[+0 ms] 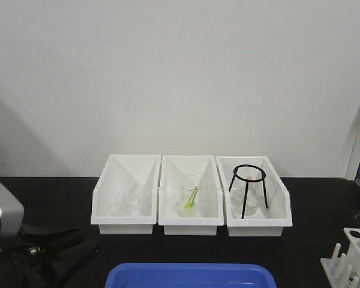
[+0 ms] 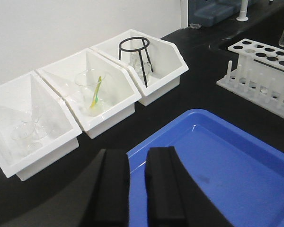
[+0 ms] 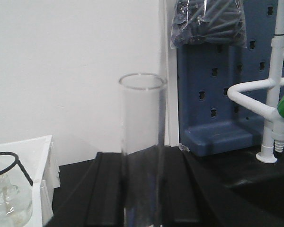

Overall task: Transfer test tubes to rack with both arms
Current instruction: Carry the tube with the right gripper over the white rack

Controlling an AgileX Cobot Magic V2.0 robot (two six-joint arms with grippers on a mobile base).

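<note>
Right wrist view: the right gripper (image 3: 142, 189) clamps an upright clear test tube (image 3: 142, 118) between its black fingers. The left gripper (image 2: 137, 187), narrowly parted and empty, hovers at the near edge of the blue tray (image 2: 236, 165); the rack (image 2: 262, 71) stands just beyond that tray.

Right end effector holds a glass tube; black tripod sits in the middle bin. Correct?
No. The tripod stands in the bin nearest the rack, not the middle one; the front view shows it. The right end effector does hold the tube.
</note>
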